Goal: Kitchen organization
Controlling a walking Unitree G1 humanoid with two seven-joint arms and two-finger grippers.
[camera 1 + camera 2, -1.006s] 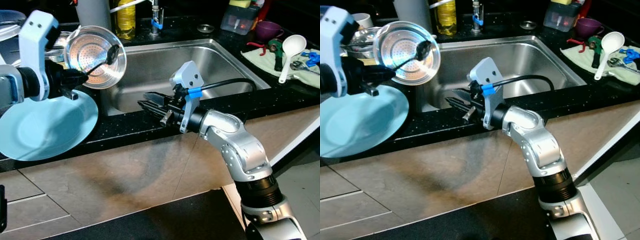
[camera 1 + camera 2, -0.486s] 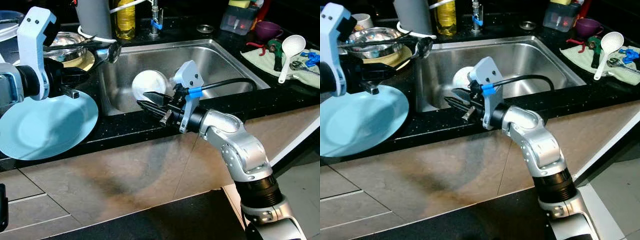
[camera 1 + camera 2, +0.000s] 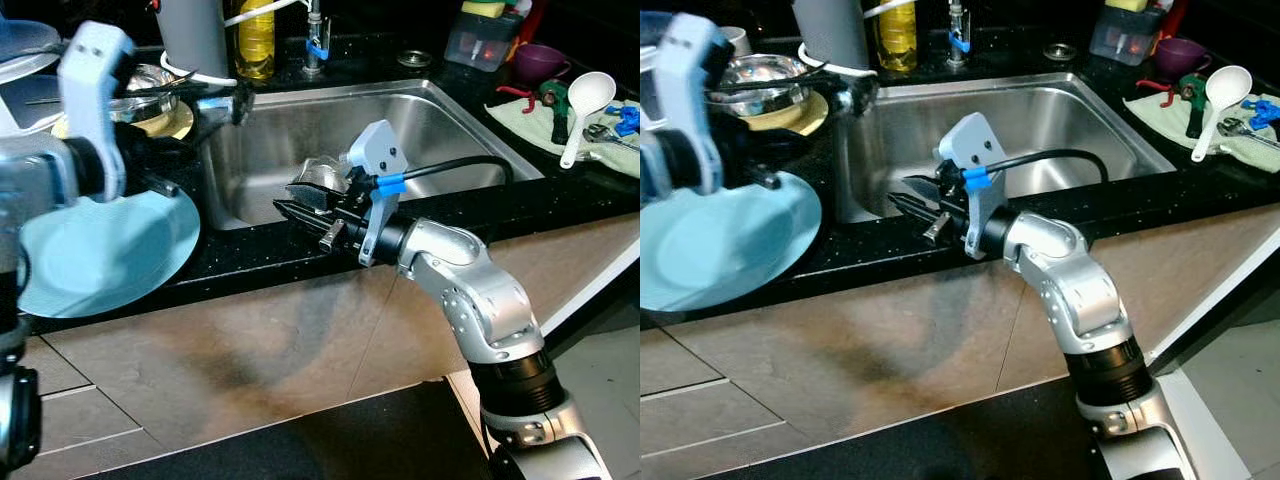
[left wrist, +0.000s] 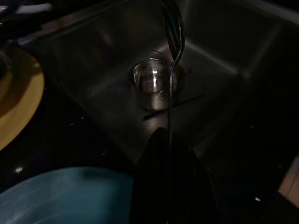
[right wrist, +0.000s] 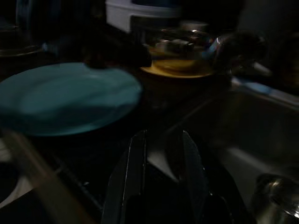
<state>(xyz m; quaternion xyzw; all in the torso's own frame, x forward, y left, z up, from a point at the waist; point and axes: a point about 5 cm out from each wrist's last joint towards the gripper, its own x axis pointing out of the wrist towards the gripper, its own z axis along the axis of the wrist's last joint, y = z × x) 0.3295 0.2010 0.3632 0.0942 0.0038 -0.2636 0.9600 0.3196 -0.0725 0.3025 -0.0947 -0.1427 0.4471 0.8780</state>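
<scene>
My left gripper (image 4: 167, 140) is shut on the handle of a dark metal spoon (image 3: 232, 100), held out over the sink's left corner. Beneath the spoon, on the sink floor, stands a steel colander (image 4: 152, 84). A steel bowl (image 3: 140, 85) rests on a yellow plate (image 3: 172, 122) left of the sink. A light blue plate (image 3: 100, 250) lies on the black counter under my left arm. My right gripper (image 3: 295, 200) hovers at the sink's front rim, open, with nothing in it, and the steel colander (image 3: 322, 175) sits just beyond it.
The steel sink (image 3: 440, 120) has a tap (image 3: 315, 40) and a yellow oil bottle (image 3: 253, 35) behind it. A grey canister (image 3: 190, 30) stands at the back left. On the right, a cloth holds a white ladle (image 3: 585, 100) and tools, near a purple cup (image 3: 540, 58).
The colander, tilted up beside the spoon a second ago, now lies in the sink. My left arm has shifted right.
</scene>
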